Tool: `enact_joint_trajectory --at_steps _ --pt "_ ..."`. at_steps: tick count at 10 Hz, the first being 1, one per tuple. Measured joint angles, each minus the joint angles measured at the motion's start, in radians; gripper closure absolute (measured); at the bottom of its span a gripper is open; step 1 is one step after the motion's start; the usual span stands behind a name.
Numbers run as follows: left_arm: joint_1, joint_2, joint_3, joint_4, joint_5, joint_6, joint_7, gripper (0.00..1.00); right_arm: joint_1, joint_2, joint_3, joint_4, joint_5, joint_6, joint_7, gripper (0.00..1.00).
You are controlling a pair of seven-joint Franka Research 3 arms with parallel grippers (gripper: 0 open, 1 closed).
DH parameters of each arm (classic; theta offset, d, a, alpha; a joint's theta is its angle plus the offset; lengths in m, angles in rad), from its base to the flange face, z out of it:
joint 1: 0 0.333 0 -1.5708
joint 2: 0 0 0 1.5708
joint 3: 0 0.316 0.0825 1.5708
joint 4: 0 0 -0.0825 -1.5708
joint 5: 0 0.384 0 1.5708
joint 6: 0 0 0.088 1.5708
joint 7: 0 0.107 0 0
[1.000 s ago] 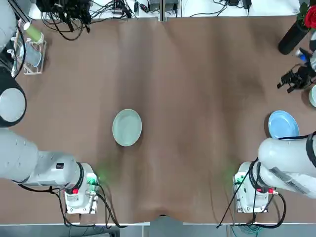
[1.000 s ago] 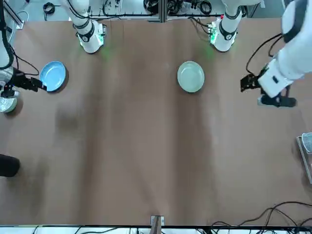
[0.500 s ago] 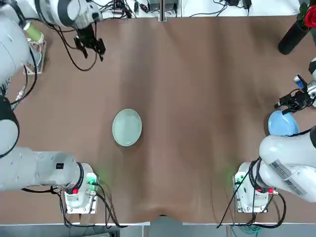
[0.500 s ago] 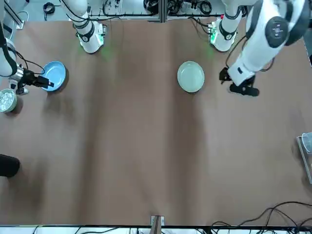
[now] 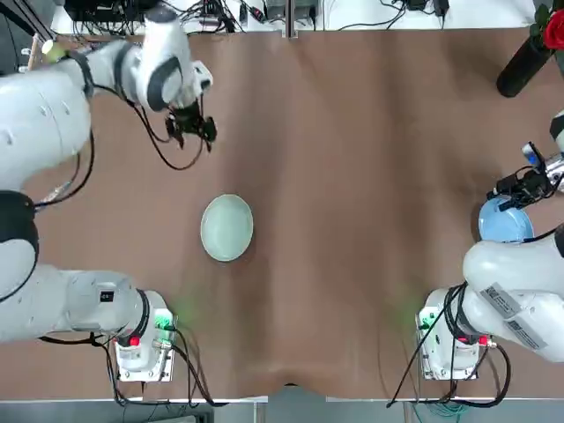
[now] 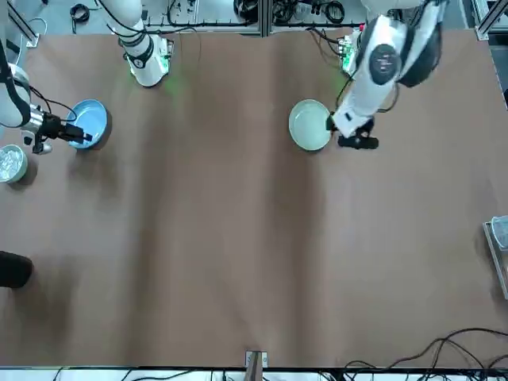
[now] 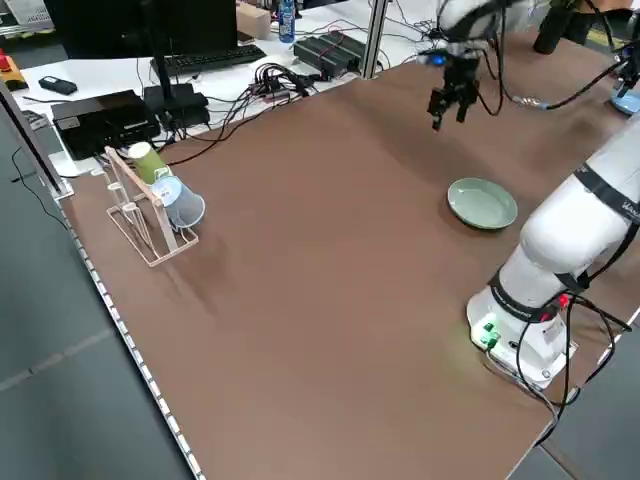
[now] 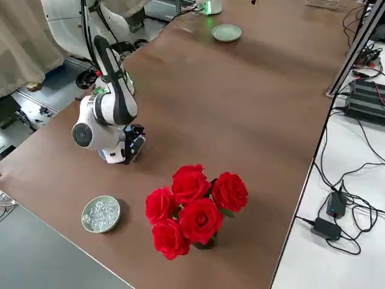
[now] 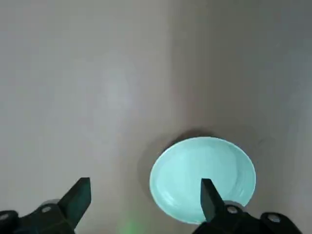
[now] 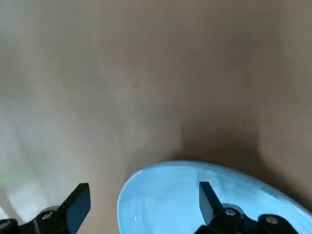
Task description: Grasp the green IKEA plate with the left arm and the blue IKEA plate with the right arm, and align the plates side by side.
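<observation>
While the green IKEA plate [image 5: 227, 227] lies flat on the brown table [image 5: 352, 176] ahead of the left arm's base, the left gripper [image 5: 193, 129] hangs above the table beyond it, fingers spread wide and empty. The right gripper [image 6: 57, 132], also spread and empty, seems just over the blue IKEA plate [image 6: 89, 122] at the table's right edge.

Small round pale-green plastic plate [image 5: 226, 227] on brown table [image 5: 352, 176], left of centre, near robot's edge. Small round sky-blue plastic plate [image 5: 504, 222] far right, well apart. Left gripper [image 5: 192, 128] above table, beyond green plate, fingers spread. Right gripper [image 6: 54, 131] over blue plate's far rim, fingers apart. Bunch of red roses [image 8: 192, 208] at far right corner.
</observation>
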Motion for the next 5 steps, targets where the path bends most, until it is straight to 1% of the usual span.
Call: enact_joint_trajectory --at_steps 1,3,5 --pt "-0.001 0.028 -0.047 -0.031 -0.001 0.025 -0.059 0.01 -0.002 0.007 0.001 0.0 0.026 -0.001 -0.011 0.01" --pt "-0.003 0.128 -0.119 -0.053 -0.001 0.079 -0.146 0.01 -0.002 0.021 0.003 -0.001 0.092 -0.004 -0.044 0.01" --pt "-0.033 0.205 -0.142 -0.085 -0.001 0.162 -0.194 0.01 -0.002 0.032 0.006 -0.002 0.124 -0.008 -0.055 0.01"
